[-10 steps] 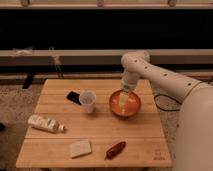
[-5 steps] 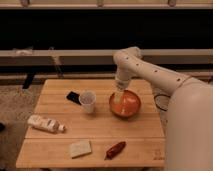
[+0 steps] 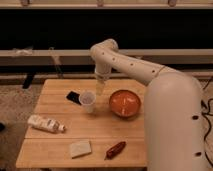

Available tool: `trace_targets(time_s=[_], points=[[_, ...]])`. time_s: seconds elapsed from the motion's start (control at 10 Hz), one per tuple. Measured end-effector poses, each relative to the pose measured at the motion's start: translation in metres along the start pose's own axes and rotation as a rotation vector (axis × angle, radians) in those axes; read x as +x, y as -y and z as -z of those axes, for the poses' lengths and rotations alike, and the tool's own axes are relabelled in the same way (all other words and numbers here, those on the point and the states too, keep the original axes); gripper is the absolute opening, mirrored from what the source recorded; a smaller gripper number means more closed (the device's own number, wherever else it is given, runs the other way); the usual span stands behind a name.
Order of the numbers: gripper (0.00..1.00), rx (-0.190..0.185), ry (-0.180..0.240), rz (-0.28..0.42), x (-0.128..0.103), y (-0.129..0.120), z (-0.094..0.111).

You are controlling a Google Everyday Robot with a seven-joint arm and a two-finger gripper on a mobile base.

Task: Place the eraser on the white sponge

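The eraser (image 3: 74, 97) is a small flat black block lying on the wooden table (image 3: 60, 160) at the back left, just left of a clear cup (image 3: 87, 101). Near the front edge lies the white sponge (image 3: 80, 148), a pale flat pad. My gripper (image 3: 100, 89) hangs from the white arm, pointing down just above and right of the cup. It is open and holds nothing. It is to the right of the eraser and far behind the sponge.
An orange bowl (image 3: 124, 103) stands right of the cup. A red chili-shaped object (image 3: 116, 149) lies right of the sponge. A white labelled bottle (image 3: 46, 123) lies on its side at the left. The robot's white body fills the right side.
The arm has swung left, carrying the gripper from over the orange bowl to beside the cup. Nothing on the table has moved.
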Motion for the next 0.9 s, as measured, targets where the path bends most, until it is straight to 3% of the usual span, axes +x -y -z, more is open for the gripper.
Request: trace_targets(time_s=[0.3, 0.5, 0.7, 0.9], points=[[0.69, -0.040, -0.043, 0.073, 0.050, 0.000, 0.024], [0.69, -0.023, -0.063, 0.112, 0.075, 0.012, 0.022], [0.69, 0.018, -0.072, 0.161, 0.107, 0.036, 0.008], [0.69, 0.048, -0.056, 0.181, 0.117, 0.049, -0.013]])
